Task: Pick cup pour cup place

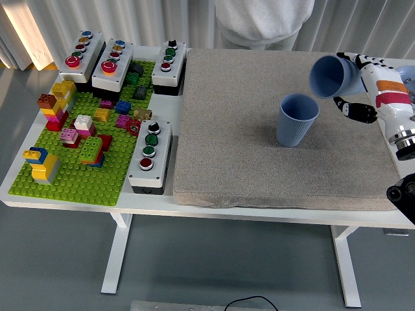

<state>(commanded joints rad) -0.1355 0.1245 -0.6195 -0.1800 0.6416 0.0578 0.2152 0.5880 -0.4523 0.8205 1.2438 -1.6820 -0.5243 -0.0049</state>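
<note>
The right hand [379,91] has its fingers wrapped around a blue cup [332,76], tipped on its side with the mouth pointing left. It's held in the air just up and right of the second blue cup [297,120], which stands upright on the grey mat [246,149] on the bench.

Blue ribbed cup [297,120] upright on mat; second blue cup [332,76] tipped sideways above-right, airborne.
</note>
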